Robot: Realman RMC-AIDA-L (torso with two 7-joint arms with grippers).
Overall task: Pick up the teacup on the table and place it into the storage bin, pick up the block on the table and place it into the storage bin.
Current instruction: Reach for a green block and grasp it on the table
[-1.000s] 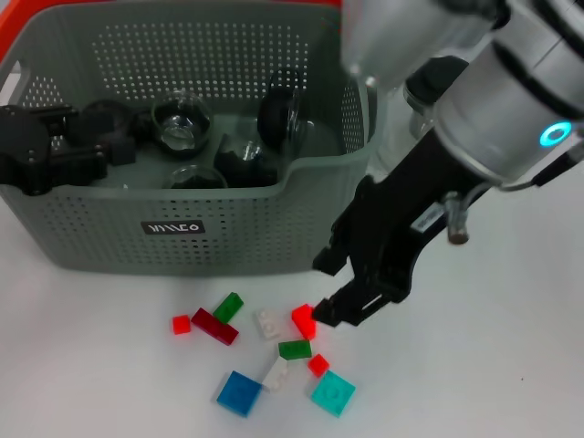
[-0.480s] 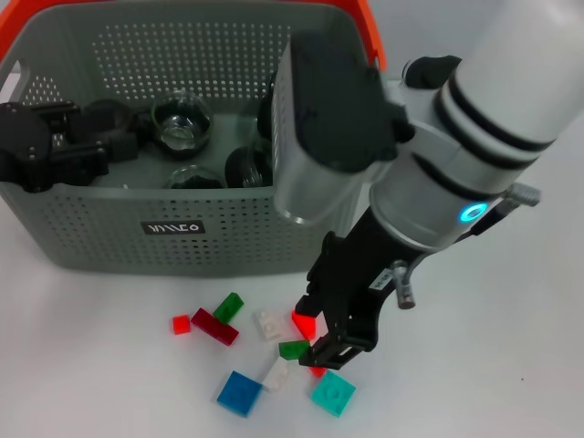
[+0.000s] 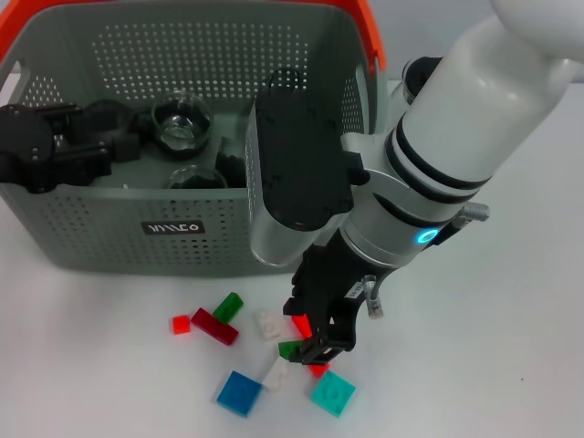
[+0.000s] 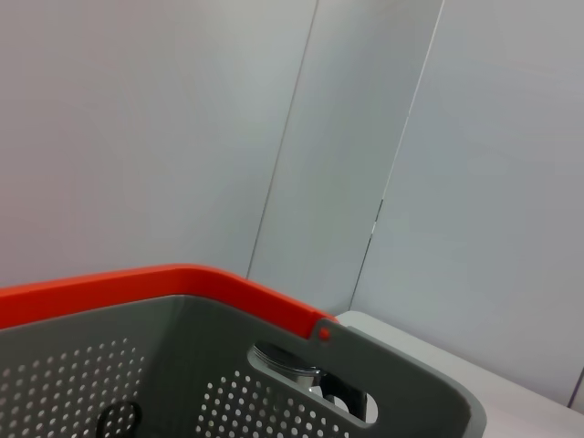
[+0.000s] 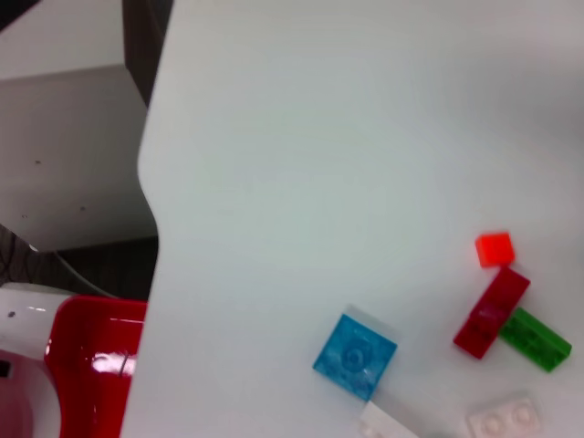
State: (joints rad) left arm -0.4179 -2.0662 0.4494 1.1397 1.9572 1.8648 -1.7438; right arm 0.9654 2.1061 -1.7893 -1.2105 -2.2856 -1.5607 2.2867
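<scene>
We're on the block step: our right gripper (image 3: 315, 339) is coming down over the red block (image 3: 302, 324), jaws released; next we clench and lift toward the storage bin (image 3: 109, 228).

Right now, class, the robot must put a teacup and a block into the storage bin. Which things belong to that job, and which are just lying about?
Belong to the job:
storage bin
loose blocks on the table
right hand, still above the blocks
glass cups already in the bin

Just lying about:
left hand, parked at the bin's left end
white table
</scene>
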